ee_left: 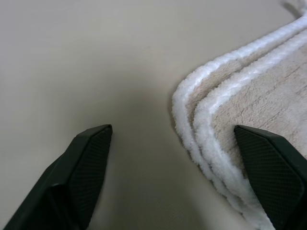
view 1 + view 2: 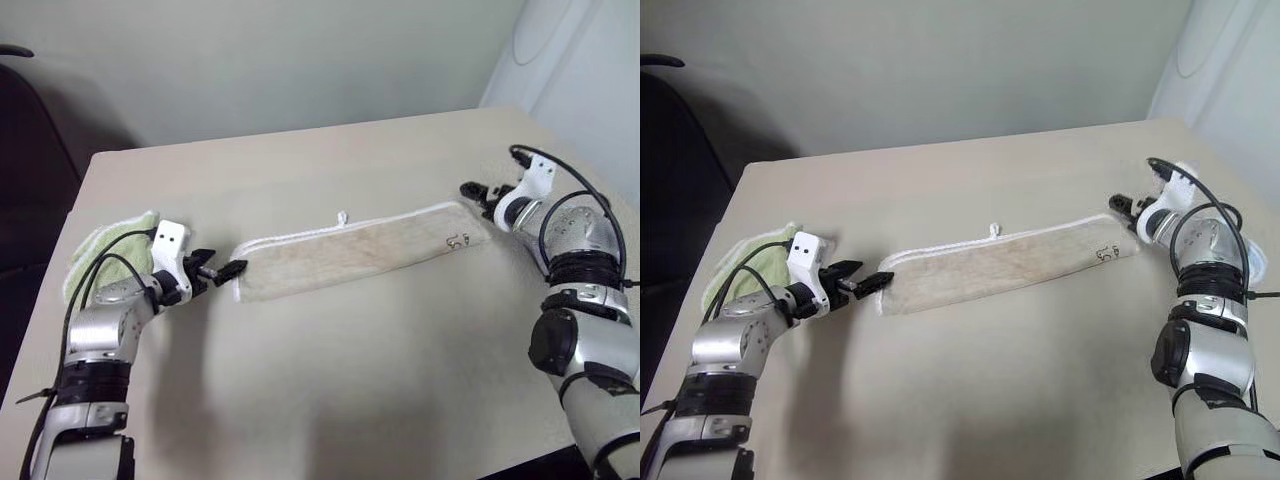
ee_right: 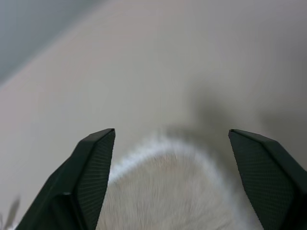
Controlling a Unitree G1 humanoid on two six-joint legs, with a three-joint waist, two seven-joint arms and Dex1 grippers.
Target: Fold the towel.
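A beige towel with a white corded edge is lying on a pale bench, already doubled lengthwise into a long narrow strip that is running from about eight o'clock to two o'clock across the head view. The left gripper is sitting at the strip's eight o'clock end, its jaws standing wide apart and holding nothing — in the left wrist view one finger is hovering over the two stacked edges of the cloth and the other over bare bench. The right gripper is sitting at the two o'clock end, its jaws also spread wide and empty, with the rounded end of the towel lying between them. A light green towel is resting crumpled at the bench's nine o'clock edge, just behind the left arm. The lengthwise fold looks finished and let go; the next move probably calls for pinching both layers at one short end and carrying it over to meet the other.
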